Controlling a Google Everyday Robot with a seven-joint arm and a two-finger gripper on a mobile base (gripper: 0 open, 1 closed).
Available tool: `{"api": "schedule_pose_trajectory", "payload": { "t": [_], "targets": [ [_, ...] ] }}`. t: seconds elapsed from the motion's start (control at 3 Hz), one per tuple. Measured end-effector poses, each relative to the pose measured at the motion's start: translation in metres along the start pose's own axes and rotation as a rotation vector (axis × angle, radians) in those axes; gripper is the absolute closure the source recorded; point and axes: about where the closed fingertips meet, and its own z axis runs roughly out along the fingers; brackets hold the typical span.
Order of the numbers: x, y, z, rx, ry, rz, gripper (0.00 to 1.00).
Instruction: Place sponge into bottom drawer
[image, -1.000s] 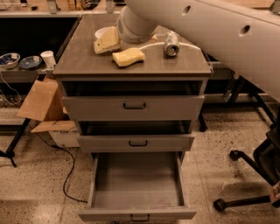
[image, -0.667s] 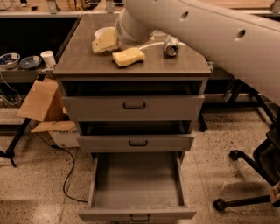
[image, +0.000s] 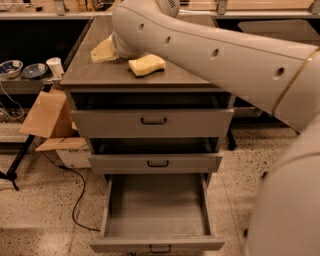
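The pale yellow sponge (image: 146, 65) lies on the cabinet's grey top, near its front edge. My gripper (image: 103, 51) is over the cabinet top, just left of and behind the sponge, with a small gap between them. My white arm (image: 215, 55) stretches from the right across the cabinet top. The bottom drawer (image: 156, 212) is pulled out wide and its grey tray holds nothing.
The top drawer (image: 152, 121) and middle drawer (image: 156, 162) stand slightly ajar. A cardboard box (image: 47, 116) leans left of the cabinet. Two bowls (image: 11, 68) and a white cup (image: 54, 65) sit on a low shelf at left. A black cable (image: 76, 197) runs over the floor.
My arm has swung lower and nearer the camera and now hides the can on the cabinet's right side. The gripper has shifted slightly left. The sponge has not moved.
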Motion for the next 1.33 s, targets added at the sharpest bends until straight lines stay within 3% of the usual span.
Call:
{"api": "schedule_pose_trajectory", "payload": {
  "t": [0.67,1.33],
  "targets": [
    [0.01,-0.019,0.071,0.042,0.069,0.047,0.0],
    [0.031,-0.063,0.097,0.132,0.13,0.089,0.0]
  ]
}}
